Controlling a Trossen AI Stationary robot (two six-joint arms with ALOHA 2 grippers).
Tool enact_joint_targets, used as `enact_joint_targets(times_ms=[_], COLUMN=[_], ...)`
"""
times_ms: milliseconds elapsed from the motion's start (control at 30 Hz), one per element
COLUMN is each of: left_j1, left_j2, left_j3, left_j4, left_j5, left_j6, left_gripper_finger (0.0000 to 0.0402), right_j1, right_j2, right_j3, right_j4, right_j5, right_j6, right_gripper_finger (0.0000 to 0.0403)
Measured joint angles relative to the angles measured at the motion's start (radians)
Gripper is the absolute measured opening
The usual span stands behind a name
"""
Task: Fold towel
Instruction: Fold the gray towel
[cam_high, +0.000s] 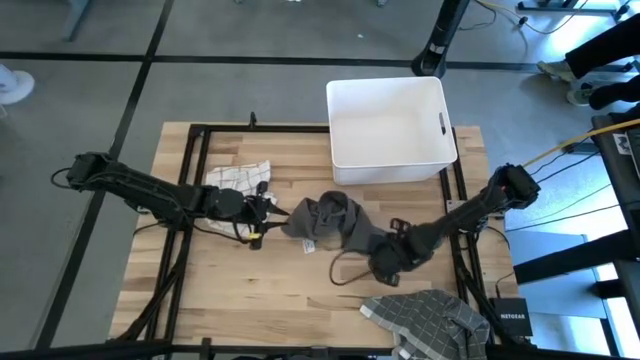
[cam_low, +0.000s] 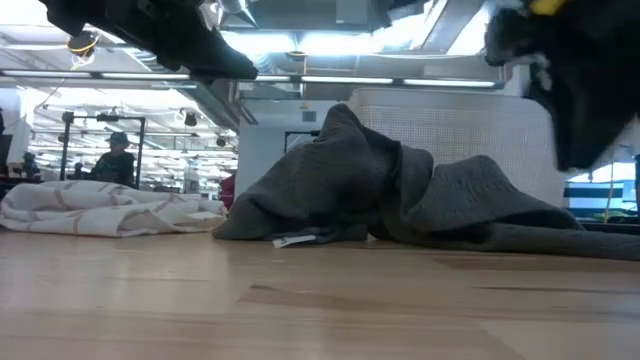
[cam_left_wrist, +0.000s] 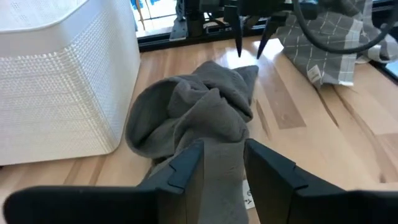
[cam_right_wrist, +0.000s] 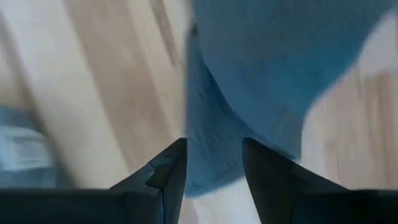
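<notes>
A dark grey towel (cam_high: 330, 222) lies crumpled in a heap at the table's middle, and the low view shows it humped on the wood (cam_low: 360, 185). My left gripper (cam_high: 270, 207) is open at the heap's left end and raised above the table (cam_low: 190, 45). In its wrist view the towel (cam_left_wrist: 205, 112) runs up between the fingers (cam_left_wrist: 222, 171). My right gripper (cam_high: 374, 266) is open and points down over the towel's near right edge (cam_right_wrist: 249, 74). It hangs above the cloth in the low view (cam_low: 590, 90).
A white bin (cam_high: 390, 128) stands at the far edge behind the heap. A white patterned towel (cam_high: 238, 178) lies bunched at the far left. A grey checked towel (cam_high: 425, 318) lies at the near right corner. Bare wood (cam_high: 230, 290) spreads at the near left.
</notes>
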Motion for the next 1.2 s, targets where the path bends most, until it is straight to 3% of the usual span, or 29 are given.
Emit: enact_joint_targets(times_ms=[233,533,633,767,933,1067,1200], left_j1=[0.000,0.000,0.000,0.000,-0.010,-0.046,-0.090], left_j2=[0.000,0.000,0.000,0.000,0.000,-0.001,-0.002], left_j3=[0.000,0.000,0.000,0.000,0.000,0.036,0.068], left_j4=[-0.001,0.000,0.003,0.006,0.079,0.097,0.102], left_j5=[0.003,0.002,0.002,0.003,0.002,0.003,0.003], left_j6=[0.024,0.005,0.004,0.008,0.028,0.053,0.060], left_gripper_finger=[0.0100,0.0100,0.0100,0.0100,0.0100,0.0100,0.0100], right_j1=[0.104,0.118,0.120,0.120,0.114,0.101,0.062], right_j2=[0.000,0.000,0.000,0.000,-0.008,-0.028,-0.035], right_j3=[-0.151,-0.304,-0.308,-0.306,-0.183,0.022,0.241], right_j4=[0.012,0.194,0.193,0.225,0.184,0.070,0.000], right_j5=[0.250,0.406,0.505,0.518,0.595,0.684,0.699], right_j6=[0.101,0.048,0.047,0.018,-0.010,-0.082,-0.141], right_gripper_finger=[0.0158,0.0155,0.0121,0.0026,0.0016,0.0007,0.0009])
